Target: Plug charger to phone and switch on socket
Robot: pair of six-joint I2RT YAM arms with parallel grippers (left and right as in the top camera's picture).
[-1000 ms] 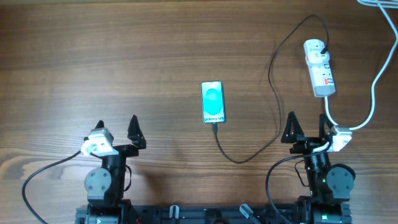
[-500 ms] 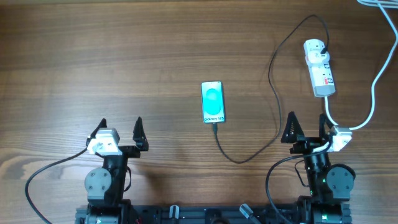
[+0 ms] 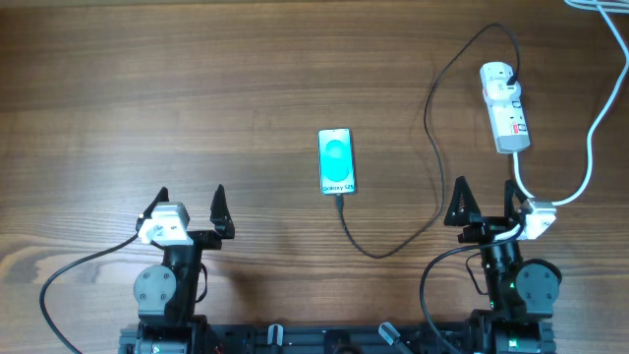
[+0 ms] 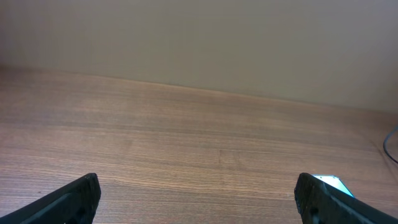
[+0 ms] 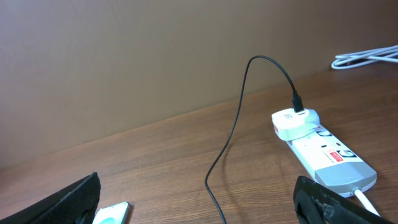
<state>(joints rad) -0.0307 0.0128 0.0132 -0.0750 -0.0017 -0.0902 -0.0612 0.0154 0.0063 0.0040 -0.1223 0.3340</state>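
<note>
The phone [image 3: 336,162] lies flat near the middle of the worktop [image 3: 197,79]. Its blue screen faces up. The thin black charger [image 3: 373,254] meets the phone's near short edge. From there it loops toward the robot and then runs far up the right side. It bends over and goes down into a white plug block [image 3: 498,77]. That block sits in the far end of the socket [image 3: 504,108].

The socket is a long white strip with small red marks. It lies at the far right of the worktop, well apart from the phone. I cannot tell if its switch is on. A thick white cord [image 3: 587,147] comes out of its near end and curves up to the far right corner.

The left gripper [image 3: 189,202] is at the near left, well apart from the phone. Its fingers are spread wide and hold nothing. The right gripper [image 3: 486,197] is at the near right, between the black loop and the white cord. Its fingers are spread wide too, and they hold nothing.
</note>
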